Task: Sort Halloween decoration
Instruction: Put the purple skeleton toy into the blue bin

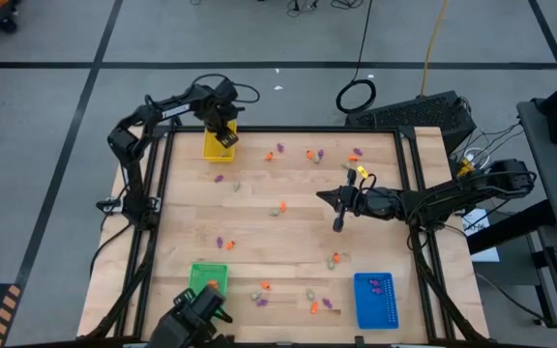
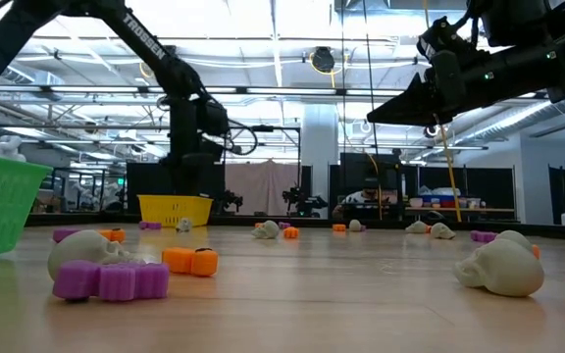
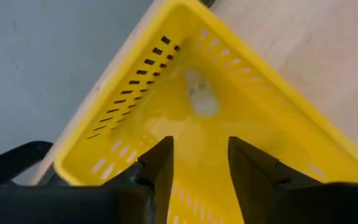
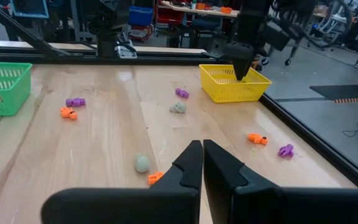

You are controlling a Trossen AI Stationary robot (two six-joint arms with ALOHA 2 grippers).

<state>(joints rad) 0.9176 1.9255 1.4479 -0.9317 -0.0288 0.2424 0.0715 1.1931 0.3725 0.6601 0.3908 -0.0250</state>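
Small orange (image 1: 282,206), purple (image 1: 220,242) and beige-grey (image 1: 337,259) Halloween trinkets lie scattered over the wooden table (image 1: 259,232). My left gripper (image 3: 201,162) points down, open, above the inside of the yellow tray (image 1: 219,147) at the far left corner, with nothing between its fingers. A pale beige-grey trinket (image 3: 201,99) shows blurred inside the tray, beneath the fingers. My right gripper (image 1: 322,196) hovers shut above the middle of the table, pointing about level toward the table's left edge, well clear of the trinkets below.
A green tray (image 1: 208,278) stands at the near left with an orange piece in it. A blue tray (image 1: 375,298) at the near right holds purple pieces. Close to the low camera lie a pale skull (image 2: 86,250), a purple piece (image 2: 116,281) and an orange one (image 2: 191,261).
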